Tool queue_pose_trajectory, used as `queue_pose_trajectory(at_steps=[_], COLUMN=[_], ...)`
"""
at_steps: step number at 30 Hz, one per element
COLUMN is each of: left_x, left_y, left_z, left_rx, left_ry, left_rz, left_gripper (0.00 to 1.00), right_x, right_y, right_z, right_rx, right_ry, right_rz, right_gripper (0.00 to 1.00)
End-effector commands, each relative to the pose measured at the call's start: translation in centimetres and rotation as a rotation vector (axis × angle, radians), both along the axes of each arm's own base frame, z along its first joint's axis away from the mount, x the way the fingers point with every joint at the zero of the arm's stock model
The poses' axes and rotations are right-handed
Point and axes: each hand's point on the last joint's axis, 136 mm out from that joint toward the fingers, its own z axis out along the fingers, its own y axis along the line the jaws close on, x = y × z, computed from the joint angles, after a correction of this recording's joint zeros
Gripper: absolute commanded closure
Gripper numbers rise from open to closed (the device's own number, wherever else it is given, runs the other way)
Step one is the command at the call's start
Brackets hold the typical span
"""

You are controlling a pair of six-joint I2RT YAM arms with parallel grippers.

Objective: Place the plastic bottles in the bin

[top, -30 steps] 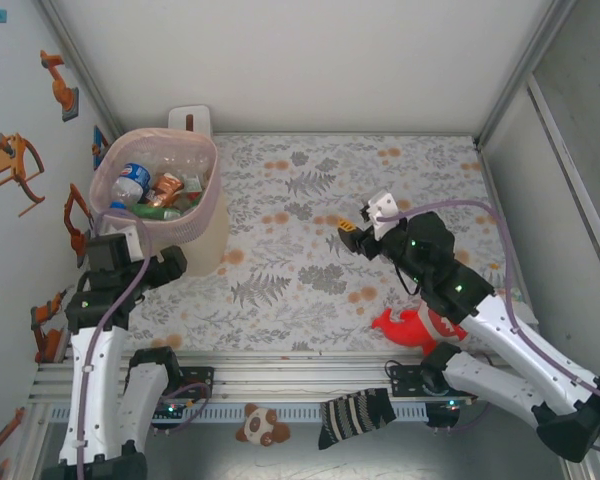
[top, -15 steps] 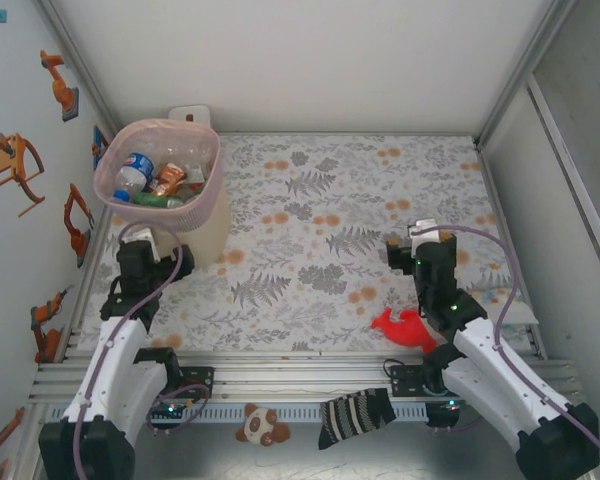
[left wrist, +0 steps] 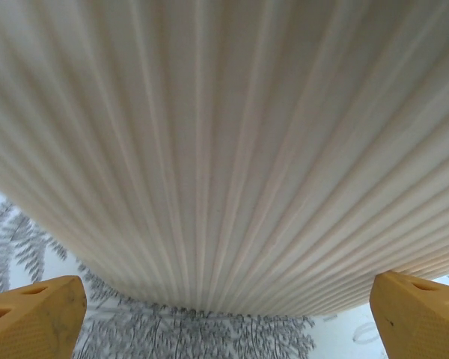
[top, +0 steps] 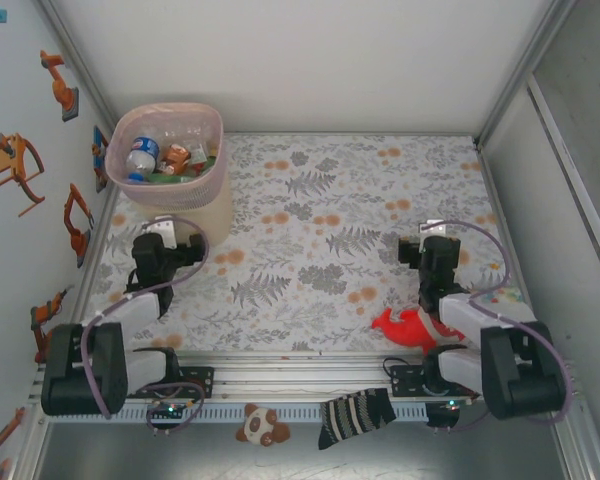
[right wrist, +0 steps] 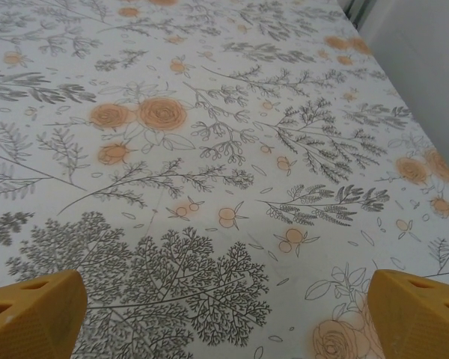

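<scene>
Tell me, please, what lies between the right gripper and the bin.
Nothing but bare floral tablecloth lies between the right gripper and the bin, as the top external view shows.

Table (top: pixel 320 215) w/ floral cloth: grey ferns + orange blooms. On it, far L corner, the bin (top: pixel 215 210) stands upright, directly ahead of left gripper (top: pixel 160 238), v. close. A red plush toy (top: pixel 405 326) lies at near edge, behind right gripper (top: pixel 435 238) + slightly to its L.

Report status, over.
Left tool open, facing bin wall. Right tool open, over bare cloth. Bottles in bin. Red toy at near edge, not blocking.
</scene>
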Motion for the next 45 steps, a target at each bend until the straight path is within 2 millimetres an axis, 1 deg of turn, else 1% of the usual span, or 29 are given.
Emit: queue_pose_trajectory(at_steps=[1,4,6,9,10,12,14,17,18,19,20,21,22,24,28,45], left_x=[2.2,2.7,2.8,2.9,3.1,3.3,3.6,4.0,4.1,4.4,4.4,4.4,4.4,4.5,4.7,4.7], left_y=[-0.5,0.0,-0.4,-1.1,-1.3,-0.9,-0.9,-0.7,-1.4,-1.2,-0.7,-0.7,-0.7,-0.8,-0.2,-0.2], left_z=[2.8,2.3,1.9,1.0,0.9,0.7,0.5,0.0,-0.7,-0.6,-0.4,-0.8,-0.9,-0.8,-1.0,-0.9], left_rx=[0.056,0.018,0.001,-0.003,-0.002,-0.015,-0.019,-0.02,-0.025,-0.034,-0.045,-0.041,-0.033,-0.03,-0.009,-0.004], left_ry=[-0.165,-0.158,-0.155,-0.151,-0.161,-0.134,-0.12,-0.084,-0.078,-0.116,-0.116,-0.069,-0.072,-0.086,-0.072,-0.074], left_rz=[-0.066,-0.068,-0.104,-0.154,-0.162,-0.152,-0.152,-0.141,-0.185,-0.173,-0.154,-0.156,-0.152,-0.151,-0.104,-0.098], left_gripper=[0.03,0.03,0.03,0.03,0.03,0.03,0.03,0.03,0.03,0.03,0.03,0.03,0.03,0.03,0.03,0.03], right_x=[2.6,3.7,4.2,4.4,4.5,4.5,4.9,5.3,5.4,5.5,5.7,5.7,5.8,5.8,5.9,5.9], right_y=[0.2,-0.1,-0.4,-0.2,-0.1,-0.3,0.2,-0.3,-0.3,-0.3,-0.6,-0.9,-1.2,-1.5,-1.4,-1.5], right_z=[3.3,3.1,2.5,1.5,1.3,0.9,0.3,0.1,0.0,-0.1,0.0,-0.2,-0.2,-0.2,-0.2,-0.3], right_rx=[0.033,0.046,0.054,0.066,0.067,0.081,0.088,0.109,0.121,0.129,0.135,0.141,0.141,0.138,0.138,0.145], right_ry=[-0.166,-0.186,-0.174,-0.168,-0.17,-0.162,-0.155,-0.137,-0.131,-0.123,-0.118,-0.107,-0.108,-0.105,-0.106,-0.1], right_rz=[0.039,0.047,0.038,0.061,0.07,0.07,0.105,0.092,0.096,0.096,0.087,0.066,0.049,0.035,0.035,0.035], right_gripper=[0.06,0.06,0.07,0.07,0.08,0.07,0.07,0.05,0.04,0.04,0.04,0.04,0.01,0.01,0.01,0.01])
